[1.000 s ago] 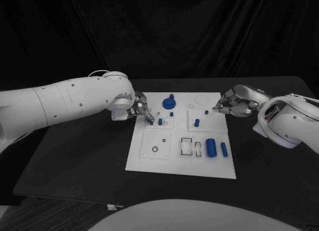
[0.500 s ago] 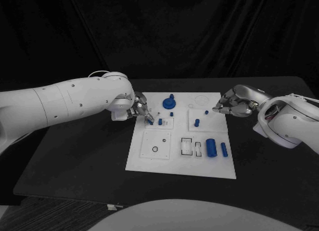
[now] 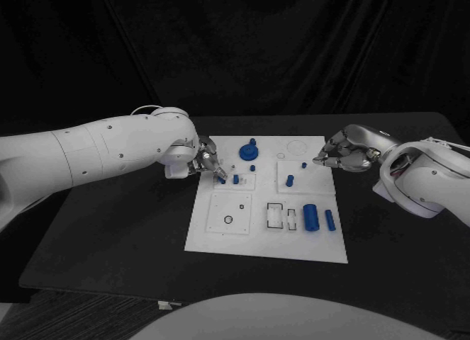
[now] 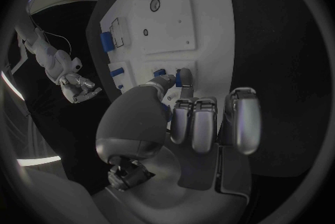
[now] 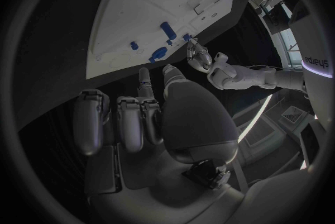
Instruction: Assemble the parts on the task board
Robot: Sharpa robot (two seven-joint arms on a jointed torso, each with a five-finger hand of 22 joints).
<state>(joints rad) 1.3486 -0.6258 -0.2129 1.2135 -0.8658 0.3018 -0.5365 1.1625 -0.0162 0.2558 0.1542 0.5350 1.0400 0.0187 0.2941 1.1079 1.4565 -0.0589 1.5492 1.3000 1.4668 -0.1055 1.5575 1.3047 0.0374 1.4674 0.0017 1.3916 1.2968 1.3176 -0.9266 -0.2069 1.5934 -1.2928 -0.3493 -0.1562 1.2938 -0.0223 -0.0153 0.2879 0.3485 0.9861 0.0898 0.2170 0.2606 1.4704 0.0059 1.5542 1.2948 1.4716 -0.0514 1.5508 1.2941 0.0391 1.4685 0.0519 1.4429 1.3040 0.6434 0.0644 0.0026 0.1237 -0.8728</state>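
Observation:
The white task board (image 3: 220,234) lies in the middle of the table. My left hand (image 3: 204,161) is at the board's left edge and pinches a small blue peg (image 3: 221,180) between thumb and a finger (image 4: 185,77); the same peg (image 4: 159,73) stands at a narrow oblong plate on the board. My right hand (image 3: 344,156) hovers at the board's right edge, its other fingers curled in. A small blue bit (image 5: 146,85) shows on the board beyond its fingertips. A blue round part (image 3: 250,151) stands at the board's far side.
More blue pegs stand on the board: one (image 3: 236,179) beside the pinched peg, one (image 3: 290,180) at mid-board. A thick cylinder (image 3: 310,217) and a thin one (image 3: 329,220) lie near the right edge. Black table (image 3: 122,234) surrounds the board.

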